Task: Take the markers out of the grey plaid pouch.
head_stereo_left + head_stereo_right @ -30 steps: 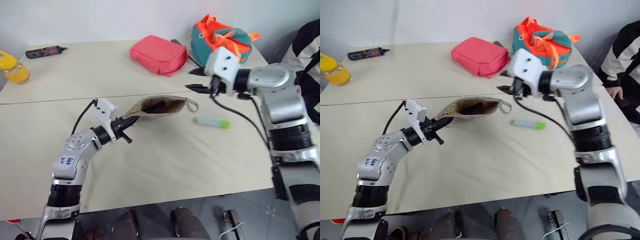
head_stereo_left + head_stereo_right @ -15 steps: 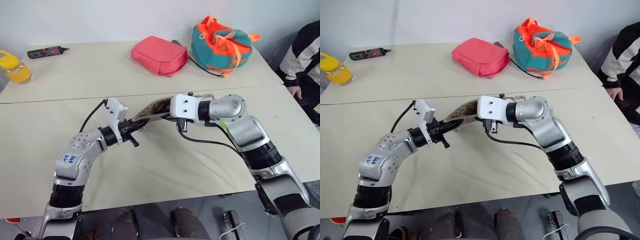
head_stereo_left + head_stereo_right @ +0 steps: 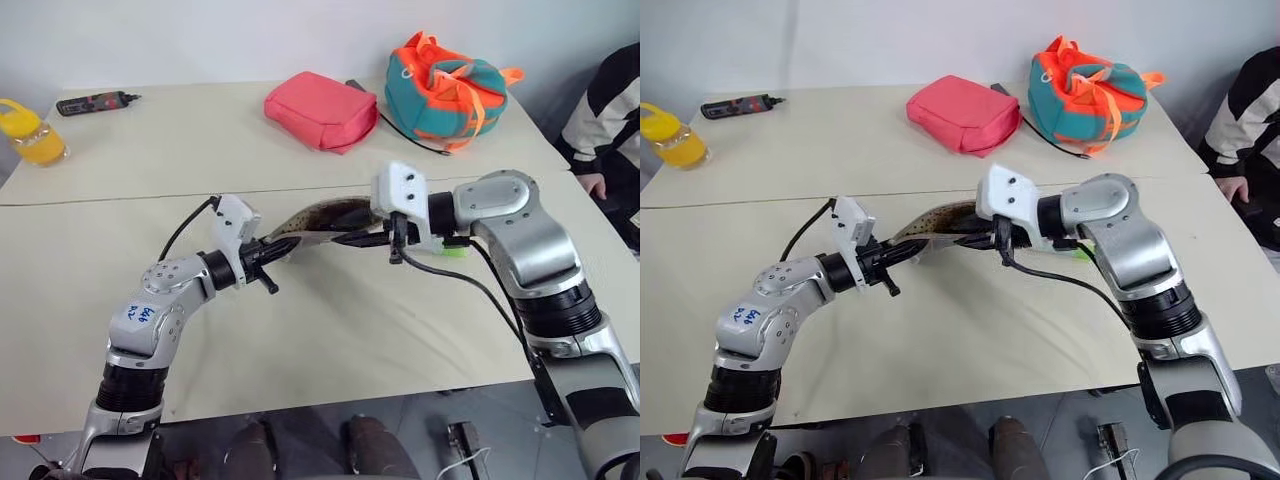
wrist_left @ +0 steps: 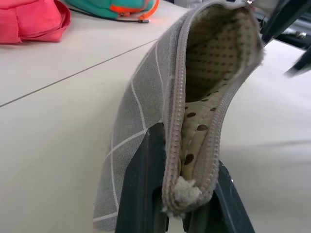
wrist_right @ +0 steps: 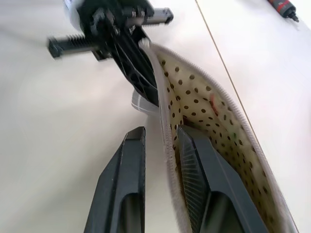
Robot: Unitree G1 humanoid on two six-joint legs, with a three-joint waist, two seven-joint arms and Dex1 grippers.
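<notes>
- The grey plaid pouch (image 4: 146, 121) hangs open above the table (image 3: 330, 330), between both arms; the mint marker (image 3: 450, 250) lies on the table behind the right wrist
- Left gripper (image 4: 182, 194) is clamped on the pouch's end, pointing level
- Right gripper (image 5: 160, 145) straddles the zipper edge, fingers slightly apart, angled down
- Risk: tugging the rim could pull the fabric from the left grip, or pinch lining, not a marker

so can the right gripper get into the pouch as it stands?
Probably yes. The left gripper holds the pouch by one end with the zip open, and one finger of the right gripper is already inside the mouth.
</notes>
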